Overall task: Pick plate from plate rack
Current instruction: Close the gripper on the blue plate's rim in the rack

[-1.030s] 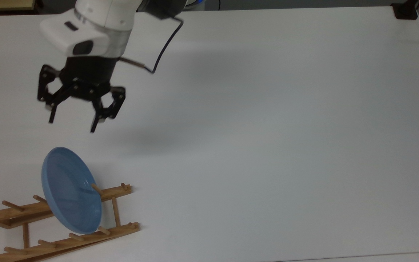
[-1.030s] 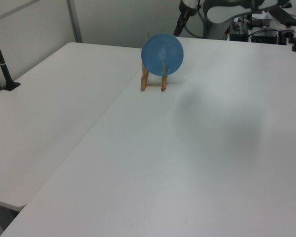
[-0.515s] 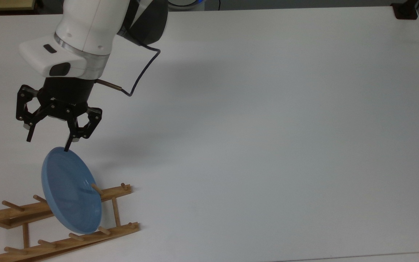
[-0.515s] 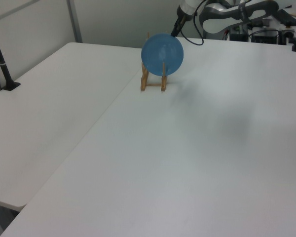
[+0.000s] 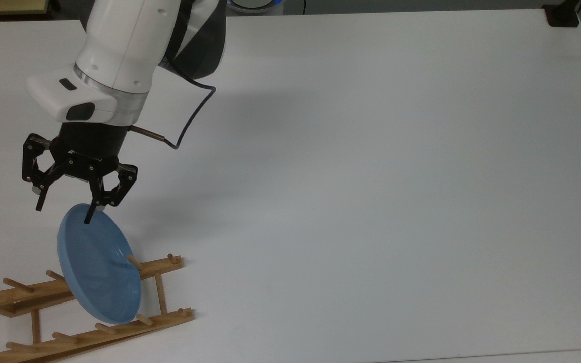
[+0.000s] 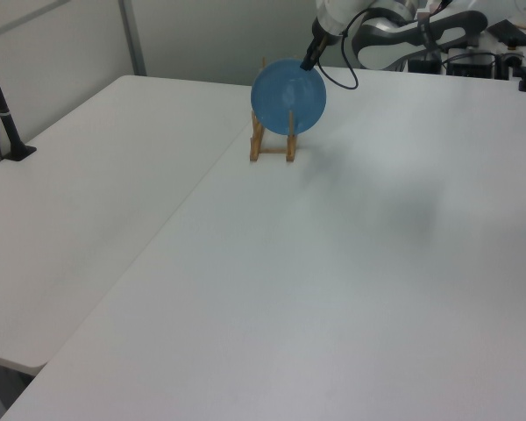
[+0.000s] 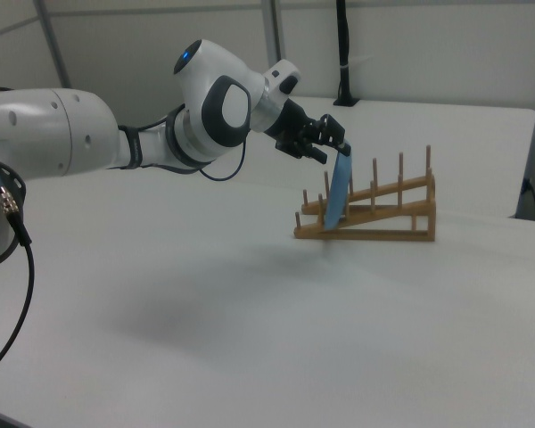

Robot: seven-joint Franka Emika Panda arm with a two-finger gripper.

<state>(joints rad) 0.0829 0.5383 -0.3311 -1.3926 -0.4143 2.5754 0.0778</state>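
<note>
End effector (image 5: pixel 63 214) first: fingers spread wide, nothing pinched, parked right at the top rim of the plate (image 5: pixel 98 264). In the top view one fingertip (image 5: pixel 88 220) overlaps the plate's upper edge and the other hangs off to the top view's left of it, so the rim sits between them. Can't tell if anything's actually touching. After that, biggest thing is the white bench (image 5: pixel 371 176). Then the white arm (image 5: pixel 129 45) reaching in from the top edge of the top view. Wooden plate rack (image 5: pixel 162 292) sits in the top view's lower left corner. Light-blue plate stands on edge between its pegs, leaning a bit.
</note>
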